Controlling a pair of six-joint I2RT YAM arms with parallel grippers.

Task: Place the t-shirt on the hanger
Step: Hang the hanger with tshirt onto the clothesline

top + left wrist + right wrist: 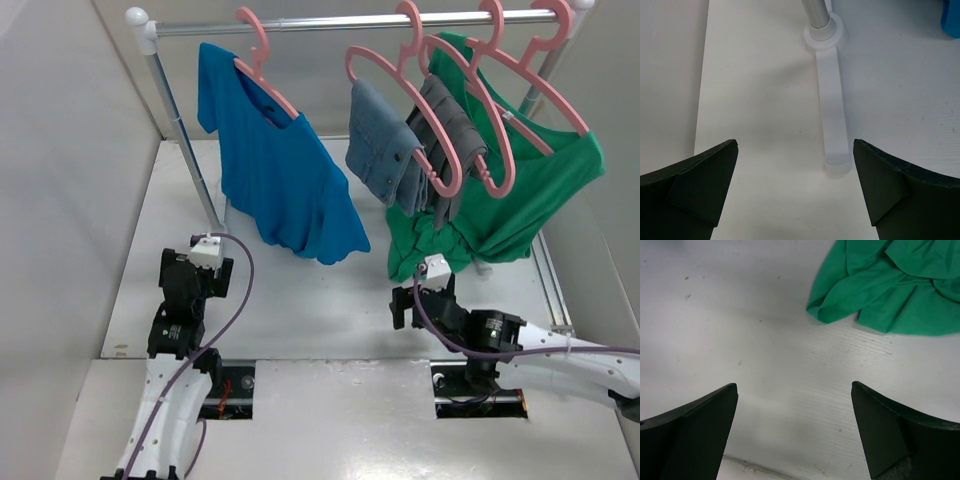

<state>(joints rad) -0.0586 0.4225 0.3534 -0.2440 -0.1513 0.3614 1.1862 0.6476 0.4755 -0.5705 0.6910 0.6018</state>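
We see the left gripper [795,150], jaws spread wide and holding nothing, low over the table [300,310] just before the rack's left post [185,140]. Right of that post, the t-shirt [280,175] hangs on the hanger [262,62], hooked over the rail [340,22]. Farther right, well apart from the post, the right gripper [794,390] gapes equally wide and empty, near the green shirt [890,285], whose hem rests on the table.

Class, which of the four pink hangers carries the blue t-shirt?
The leftmost hanger, hanging apart from the other three, which hold trousers and a green shirt.
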